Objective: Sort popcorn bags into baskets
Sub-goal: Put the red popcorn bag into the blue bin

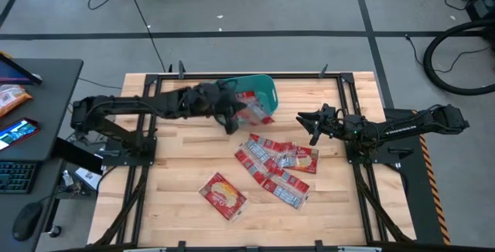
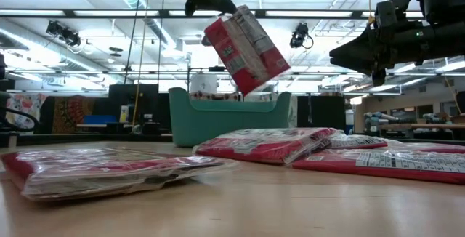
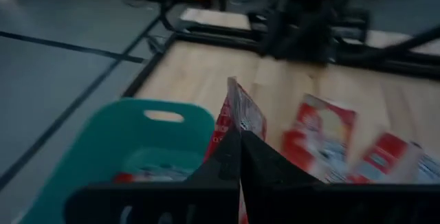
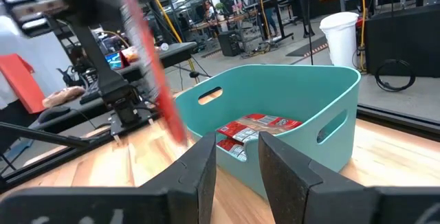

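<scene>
My left gripper (image 1: 230, 115) is shut on a red popcorn bag (image 2: 243, 48), high above the table by the teal basket's (image 1: 259, 90) near side. The basket holds a few red bags (image 4: 258, 124). Several more red bags lie flat in a pile (image 1: 277, 165) at the table's middle. One bag (image 1: 223, 194) lies apart, nearer the front. My right gripper (image 1: 309, 124) hovers right of the basket and above the pile's far edge. Its fingers are slightly apart and empty (image 4: 237, 162). My left gripper pinches the bag's upper edge (image 2: 218, 17) between its two shut fingers, coming at a slant from the left. In the left wrist view the bag's thin edge (image 3: 237, 110) sticks out past the fingertips. The bag hangs tilted below the fingers, clear of the table and the basket.
A dark desk (image 1: 39, 128) with an orange snack packet (image 1: 11, 97) and a keyboard stands left of the table. Bare wood lies at the table's front left (image 1: 170, 206) and front right (image 1: 332, 206). Black frame rails run along the table's edges.
</scene>
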Action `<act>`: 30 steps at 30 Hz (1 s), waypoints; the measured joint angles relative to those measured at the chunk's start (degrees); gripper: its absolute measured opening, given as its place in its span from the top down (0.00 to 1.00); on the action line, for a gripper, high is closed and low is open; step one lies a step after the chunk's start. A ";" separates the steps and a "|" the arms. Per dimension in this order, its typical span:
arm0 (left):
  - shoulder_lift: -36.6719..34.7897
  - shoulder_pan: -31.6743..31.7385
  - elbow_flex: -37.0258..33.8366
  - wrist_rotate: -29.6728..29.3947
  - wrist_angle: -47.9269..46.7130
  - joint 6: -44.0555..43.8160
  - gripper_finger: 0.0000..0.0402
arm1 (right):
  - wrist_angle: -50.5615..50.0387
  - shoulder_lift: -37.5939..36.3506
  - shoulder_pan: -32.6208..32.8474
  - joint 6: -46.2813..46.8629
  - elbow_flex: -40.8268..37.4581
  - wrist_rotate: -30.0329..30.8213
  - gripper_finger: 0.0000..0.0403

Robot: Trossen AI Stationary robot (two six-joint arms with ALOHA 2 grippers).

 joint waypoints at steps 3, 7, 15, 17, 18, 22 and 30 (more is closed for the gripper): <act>0.20 2.87 0.00 -0.02 1.47 1.38 1.00 | 0.00 0.02 0.01 0.00 0.00 0.00 0.71; 1.03 6.31 0.02 -0.27 4.03 1.81 1.00 | 0.01 0.00 0.00 0.00 0.00 0.00 0.71; 9.59 10.36 0.00 -1.22 10.16 -6.55 0.99 | -0.01 0.02 0.01 0.00 0.00 0.00 0.71; 11.64 10.79 -0.02 -1.14 11.27 -7.94 0.99 | -0.01 0.02 -0.02 0.00 0.00 0.00 0.71; 12.36 10.82 -0.02 -1.14 11.36 -8.24 0.99 | -0.01 0.02 0.01 0.00 0.00 0.00 0.71; 13.62 10.06 -0.04 -0.85 6.47 -8.49 0.99 | 0.01 0.02 -0.01 0.00 0.00 0.00 0.71; 13.63 8.05 -0.04 -0.92 -5.75 -9.87 0.99 | 0.01 0.02 0.00 0.00 0.00 0.00 0.71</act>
